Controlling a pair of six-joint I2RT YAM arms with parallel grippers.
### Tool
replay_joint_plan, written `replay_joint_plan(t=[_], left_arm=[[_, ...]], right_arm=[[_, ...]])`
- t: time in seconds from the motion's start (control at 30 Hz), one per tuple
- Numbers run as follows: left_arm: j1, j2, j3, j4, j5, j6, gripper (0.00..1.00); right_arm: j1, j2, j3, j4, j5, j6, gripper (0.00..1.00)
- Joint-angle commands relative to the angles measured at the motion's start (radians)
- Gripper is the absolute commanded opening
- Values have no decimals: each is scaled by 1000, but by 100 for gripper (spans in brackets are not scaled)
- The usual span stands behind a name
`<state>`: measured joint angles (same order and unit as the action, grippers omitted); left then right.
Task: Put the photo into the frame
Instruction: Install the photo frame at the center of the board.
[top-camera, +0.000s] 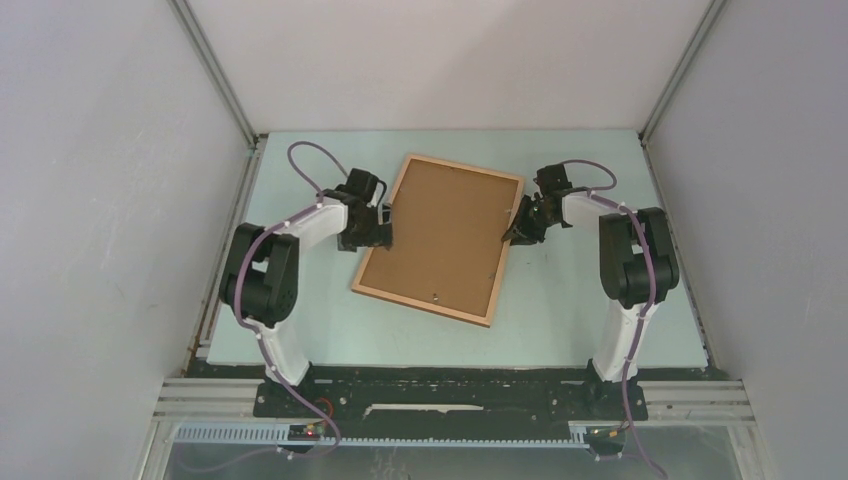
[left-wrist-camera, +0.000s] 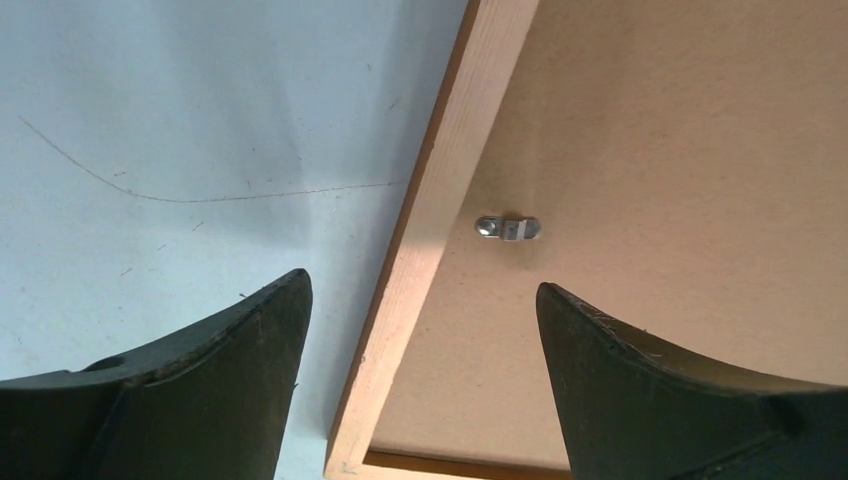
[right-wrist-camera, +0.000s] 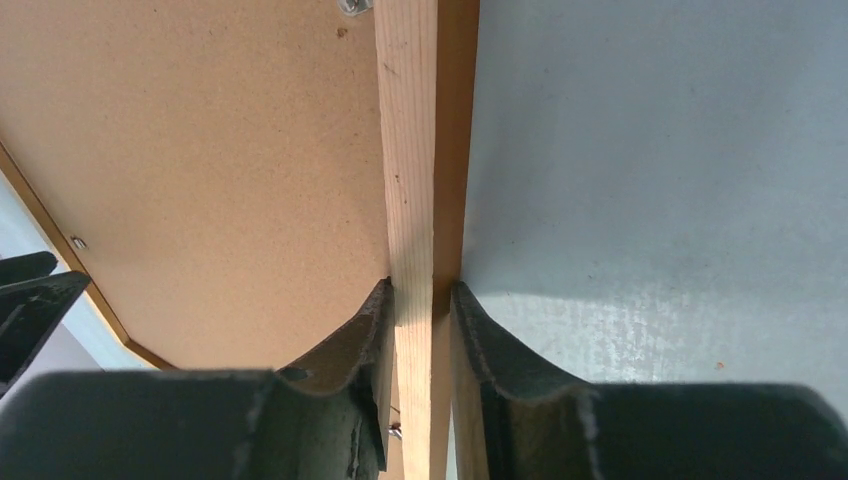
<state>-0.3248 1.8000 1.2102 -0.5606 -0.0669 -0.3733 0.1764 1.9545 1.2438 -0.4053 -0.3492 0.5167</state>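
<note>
The frame (top-camera: 420, 304) lies back-up and slightly turned on the pale table, with a brown backing board (top-camera: 445, 235) filling it. The photo is out of view. My left gripper (top-camera: 385, 226) is at the frame's left side, open. In the left wrist view its fingers straddle the light wooden rail (left-wrist-camera: 440, 190) without touching it, the left gripper (left-wrist-camera: 422, 280) centred over that rail. My right gripper (top-camera: 512, 236) is at the frame's right side. In the right wrist view the right gripper (right-wrist-camera: 421, 287) is shut on the right rail (right-wrist-camera: 405, 150), one finger on each face.
A small metal turn clip (left-wrist-camera: 507, 228) sits on the backing board (left-wrist-camera: 680, 150) just inside the left rail. Another clip (right-wrist-camera: 352, 5) shows near the right rail. Grey enclosure walls (top-camera: 100, 200) stand around the pale table (top-camera: 600, 330).
</note>
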Motion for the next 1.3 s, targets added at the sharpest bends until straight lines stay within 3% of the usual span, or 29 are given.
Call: replay_joint_plan(t=[0.0, 0.23, 0.4, 0.63, 0.93, 1.27], left_arm=[[-6, 51, 69, -40, -22, 53, 87], [-5, 76, 85, -15, -48, 14, 83], [-5, 127, 109, -5, -41, -45, 73], [-5, 144, 95, 33, -62, -135, 74], [35, 128, 33, 36, -126, -186, 50], [89, 102, -36, 96, -77, -243, 33]], right_arm=[[0, 20, 11, -20, -27, -19, 26], [-6, 28, 11, -9, -53, -21, 25], [-6, 36, 16, -9, -67, -24, 23], [-4, 43, 22, -12, -75, -31, 18], [-3, 46, 26, -12, -80, -33, 18], [0, 50, 31, -15, -81, -36, 17]])
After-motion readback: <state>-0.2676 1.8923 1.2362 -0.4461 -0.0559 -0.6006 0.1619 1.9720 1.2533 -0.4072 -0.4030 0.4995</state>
